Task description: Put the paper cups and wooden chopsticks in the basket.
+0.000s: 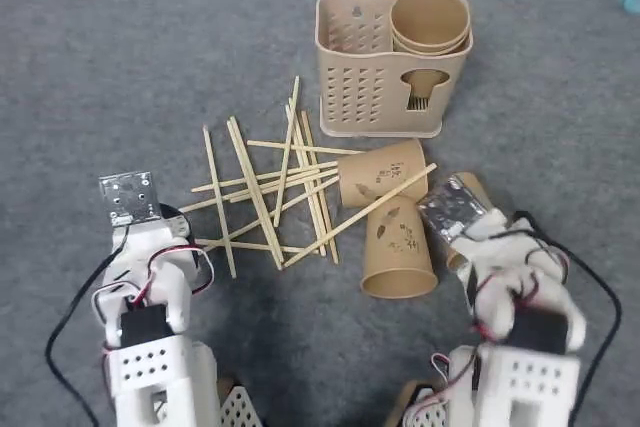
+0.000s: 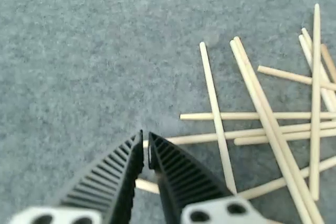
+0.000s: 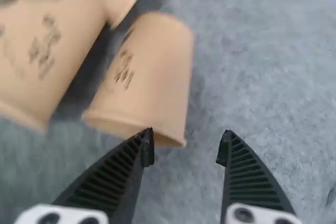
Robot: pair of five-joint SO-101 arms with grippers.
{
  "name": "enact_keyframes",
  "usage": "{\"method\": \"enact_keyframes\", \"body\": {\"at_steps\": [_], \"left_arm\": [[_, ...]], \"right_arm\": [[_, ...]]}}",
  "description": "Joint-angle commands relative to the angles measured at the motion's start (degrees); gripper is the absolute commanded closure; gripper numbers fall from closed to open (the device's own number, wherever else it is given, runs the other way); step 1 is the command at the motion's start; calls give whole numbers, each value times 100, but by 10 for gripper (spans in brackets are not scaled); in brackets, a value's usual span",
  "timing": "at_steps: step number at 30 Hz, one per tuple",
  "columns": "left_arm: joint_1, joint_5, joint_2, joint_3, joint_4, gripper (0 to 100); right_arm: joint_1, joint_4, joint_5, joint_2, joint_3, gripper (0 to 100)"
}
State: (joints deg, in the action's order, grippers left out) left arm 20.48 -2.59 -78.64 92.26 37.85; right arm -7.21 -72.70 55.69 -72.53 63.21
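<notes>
The beige slotted basket [image 1: 365,72] stands at the back, with paper cups [image 1: 430,19] stacked in its right compartment. Several wooden chopsticks [image 1: 270,187] lie crisscrossed in front of it. Two loose cups lie on their sides, one [image 1: 385,172] near the basket and one [image 1: 398,247] closer in. A third cup [image 3: 152,87] lies partly under my right arm [image 1: 500,257]. My right gripper [image 3: 186,148] is open just short of that cup's rim. My left gripper [image 2: 145,142] is shut over the carpet at the left edge of the chopsticks [image 2: 252,114], holding nothing.
Grey carpet [image 1: 120,77] covers the table. One chopstick [image 1: 360,215] rests across the two loose cups. The left arm [image 1: 150,277] sits at the front left. Bare carpet stretches to the left of the chopstick pile.
</notes>
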Motion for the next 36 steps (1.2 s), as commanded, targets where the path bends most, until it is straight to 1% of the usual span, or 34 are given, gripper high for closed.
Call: {"method": "enact_keyframes", "body": {"at_steps": [1, 4, 6, 11, 15, 17, 19, 20, 21, 23, 25, 27, 33, 36], "left_arm": [[53, 70, -88, -31, -229, 987], [53, 79, -88, 13, -246, 987], [53, 79, -88, 22, -246, 987], [53, 97, -88, 22, -246, 987], [53, 290, -88, 31, -246, 987], [53, 290, -88, 40, -325, 987], [53, 299, -97, 154, -536, 987], [53, 299, -97, 198, -642, 987], [53, 299, -97, 224, -712, 987], [53, 299, -97, 233, -721, 987], [53, 299, -97, 242, -721, 987], [53, 299, -97, 242, -721, 987], [53, 299, -97, 242, -721, 987], [53, 299, -97, 251, -721, 987]], "right_arm": [[-154, -224, 1064, 1086, -642, 782], [-145, -198, 1424, 1692, -703, 782], [-127, -13, 1442, 1974, -703, 782], [-207, 1341, 993, 2510, -589, 782], [-233, 2308, 571, 2905, -527, 787], [-277, 2563, 273, 2985, -536, 824], [-312, 2642, 9, 2923, -554, 922], [-321, 2633, -105, 2870, -615, 983], [-330, 2580, -202, 2809, -703, 998], [-400, 2571, -431, 2695, -800, 963], [-488, 2571, -668, 2598, -923, 994], [-541, 2360, -826, 2589, -1169, 988], [-567, 462, -1284, 2624, -2541, 991], [-558, -497, -1477, 2879, -3367, 991]]}}
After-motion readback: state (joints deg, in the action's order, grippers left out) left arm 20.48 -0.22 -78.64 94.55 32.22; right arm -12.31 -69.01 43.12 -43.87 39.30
